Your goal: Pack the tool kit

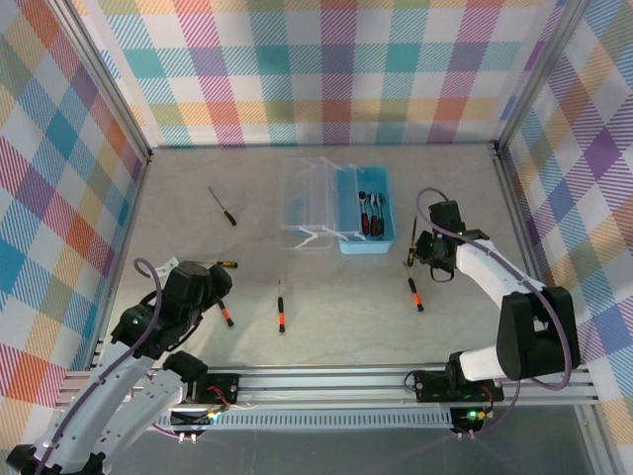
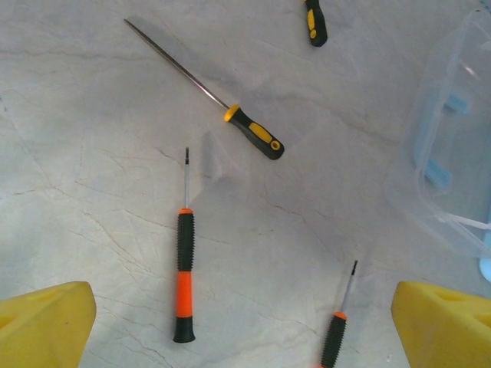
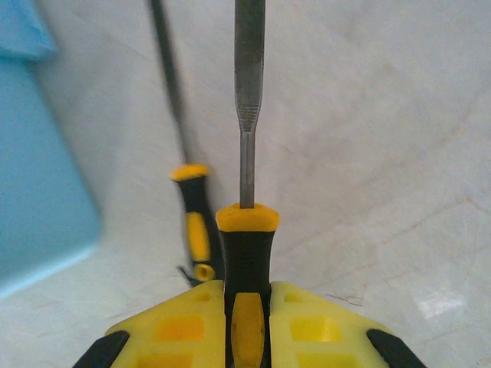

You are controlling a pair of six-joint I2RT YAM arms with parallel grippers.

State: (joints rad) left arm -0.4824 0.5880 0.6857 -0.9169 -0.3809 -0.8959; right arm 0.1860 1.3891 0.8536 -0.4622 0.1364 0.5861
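Right gripper (image 3: 247,303) is clamped tight on the black-and-yellow handle of a driver (image 3: 247,230), with the shaft pointing at the far edge of the worktop (image 1: 326,346). A second yellow driver (image 3: 193,226) lies on the worktop just left of it, near the box (image 1: 348,213). The box sits toward the far edge, a bit right of the middle. Its lid (image 1: 305,203) is flopped open on its left side, and a few tools (image 1: 371,213) are lying inside. My left gripper (image 2: 244,326) hangs over the near-left part, fingers (image 2: 46,322) spread wide with nothing between them. In front of it lie an orange driver (image 2: 184,276) and a long yellow driver (image 2: 253,134), apart from each other. One more orange one (image 1: 415,294) lies loose near my right gripper, toward the near edge.
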